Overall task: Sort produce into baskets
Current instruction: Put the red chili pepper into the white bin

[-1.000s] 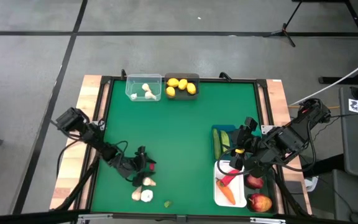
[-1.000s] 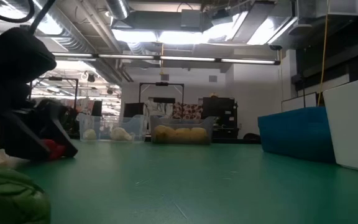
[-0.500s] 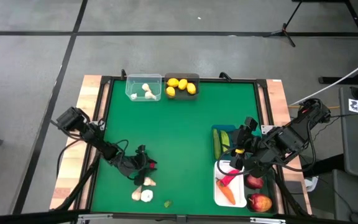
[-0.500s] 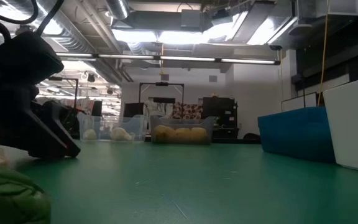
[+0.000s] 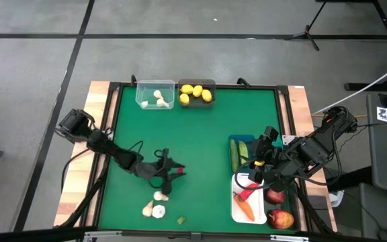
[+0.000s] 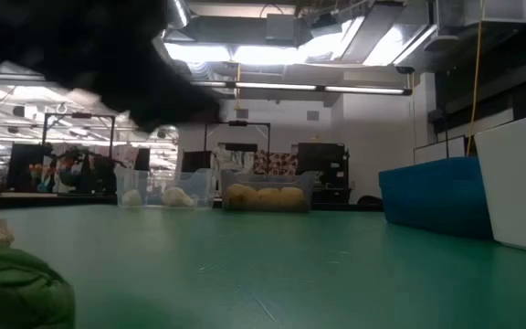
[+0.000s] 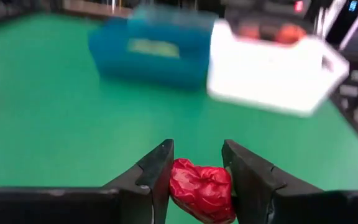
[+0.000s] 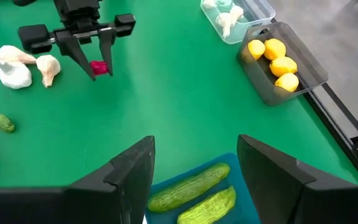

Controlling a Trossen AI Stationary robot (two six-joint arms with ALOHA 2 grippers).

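My left claw (image 7: pixel 196 163) pinches a red pepper (image 7: pixel 202 190) above the counter (image 5: pixel 200 134), near the garlic bulbs (image 5: pixel 156 205); my right claw (image 8: pixel 194 163), spread, hovers over the blue basket (image 5: pixel 234 156).

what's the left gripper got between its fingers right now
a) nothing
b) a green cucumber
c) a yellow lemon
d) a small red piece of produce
d: the left gripper has a small red piece of produce clamped between its two dark fingers, lifted above the green table.

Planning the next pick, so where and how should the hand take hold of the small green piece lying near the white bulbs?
Take the small green lumpy piece across its middle, coming straight down: it lies low, alone on the green table, apart from the white garlic-like bulbs.
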